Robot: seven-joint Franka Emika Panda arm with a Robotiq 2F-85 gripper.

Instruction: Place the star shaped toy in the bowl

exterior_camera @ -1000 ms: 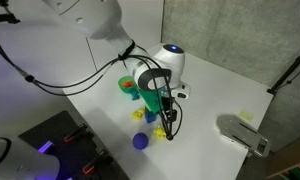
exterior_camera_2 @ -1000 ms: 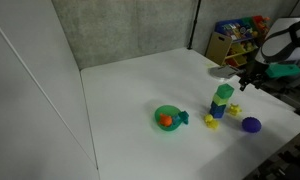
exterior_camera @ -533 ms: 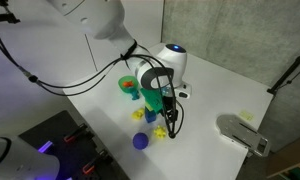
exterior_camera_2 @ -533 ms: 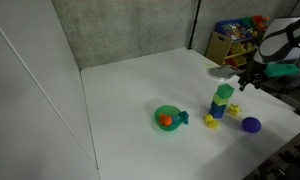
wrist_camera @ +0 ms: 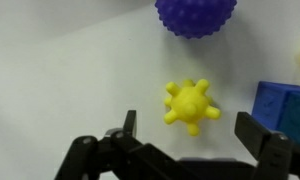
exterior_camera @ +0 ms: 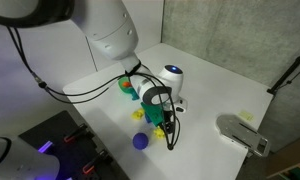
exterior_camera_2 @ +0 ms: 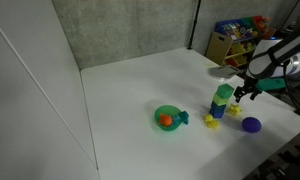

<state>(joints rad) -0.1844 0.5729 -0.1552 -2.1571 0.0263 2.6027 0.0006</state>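
The star shaped toy (wrist_camera: 190, 105), pale yellow and spiky, lies on the white table just ahead of my gripper (wrist_camera: 193, 135). The gripper is open and empty, with both fingers still above the toy and neither touching it. In both exterior views the gripper (exterior_camera: 168, 130) (exterior_camera_2: 240, 95) hangs low over the table beside the stacked blocks (exterior_camera_2: 222, 100). The toy shows as a yellow speck (exterior_camera_2: 233, 111). The green bowl (exterior_camera_2: 157, 118) (exterior_camera: 123, 84) stands beyond the blocks and holds an orange piece.
A blue spiky ball (wrist_camera: 195, 15) (exterior_camera_2: 251, 125) (exterior_camera: 140, 141) lies close to the toy. A blue block (wrist_camera: 285, 105) is right beside it. A deeper-yellow piece (exterior_camera_2: 210, 121) lies by the stack. A grey device (exterior_camera: 245, 133) sits near the table edge.
The arm has swung down and the gripper has dropped closer to the table, over the star toy. The objects have not moved.
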